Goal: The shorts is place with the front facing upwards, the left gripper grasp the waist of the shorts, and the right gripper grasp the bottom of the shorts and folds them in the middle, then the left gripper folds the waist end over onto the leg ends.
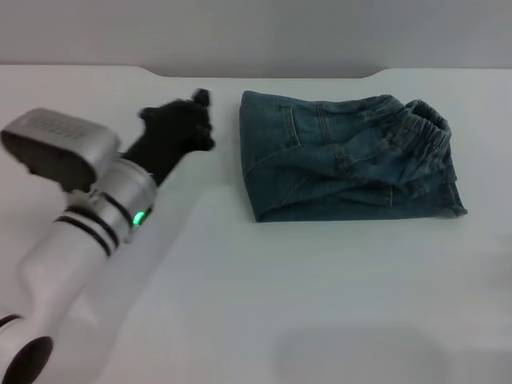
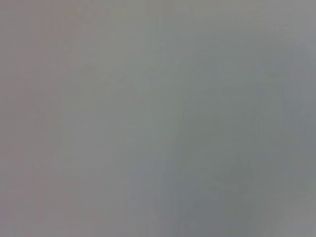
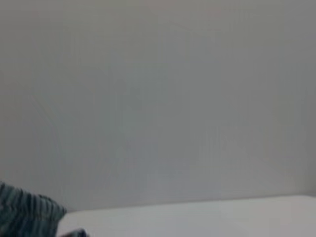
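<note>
The shorts (image 1: 344, 160) lie folded into a compact blue-green denim packet on the white table (image 1: 256, 304), right of centre. Their puckered elastic waist (image 1: 428, 128) sits on top at the packet's right end, and the fold edge faces left. I cannot pick out the leg ends among the layers. My left gripper (image 1: 188, 124) hovers just left of the packet, apart from it, with nothing in it, on its white-silver arm (image 1: 88, 216) with the green light. A corner of denim (image 3: 27, 215) shows in the right wrist view. The left wrist view shows only a blank grey surface. My right gripper is out of view.
The table's far edge (image 1: 264, 74) meets a grey wall behind the shorts. The left arm crosses the table's left side from the near corner.
</note>
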You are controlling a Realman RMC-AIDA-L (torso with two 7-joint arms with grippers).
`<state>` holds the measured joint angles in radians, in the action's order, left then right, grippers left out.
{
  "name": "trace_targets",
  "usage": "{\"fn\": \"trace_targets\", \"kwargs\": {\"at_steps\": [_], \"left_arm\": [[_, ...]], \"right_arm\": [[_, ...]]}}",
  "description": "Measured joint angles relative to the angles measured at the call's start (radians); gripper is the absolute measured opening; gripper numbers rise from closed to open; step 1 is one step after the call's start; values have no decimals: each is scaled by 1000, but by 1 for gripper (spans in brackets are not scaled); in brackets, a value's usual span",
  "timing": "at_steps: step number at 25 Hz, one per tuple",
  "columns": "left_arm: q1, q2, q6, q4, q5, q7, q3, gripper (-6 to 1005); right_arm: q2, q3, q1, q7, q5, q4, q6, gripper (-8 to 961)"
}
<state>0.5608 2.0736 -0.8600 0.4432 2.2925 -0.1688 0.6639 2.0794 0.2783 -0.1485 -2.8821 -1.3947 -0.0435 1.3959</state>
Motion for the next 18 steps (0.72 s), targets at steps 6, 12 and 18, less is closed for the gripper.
{"fn": "trace_targets", "kwargs": {"at_steps": [6, 12, 18], "left_arm": [[-59, -1, -191, -60, 5, 148, 40, 125], [-74, -2, -207, -68, -4, 168, 64, 136], [-84, -1, -206, -69, -4, 167, 78, 163]], "right_arm": [[1, 1, -18, -1, 0, 27, -47, 50], [0, 10, -22, -1, -5, 38, -18, 98], [0, 16, -22, -1, -6, 52, 10, 340]]}}
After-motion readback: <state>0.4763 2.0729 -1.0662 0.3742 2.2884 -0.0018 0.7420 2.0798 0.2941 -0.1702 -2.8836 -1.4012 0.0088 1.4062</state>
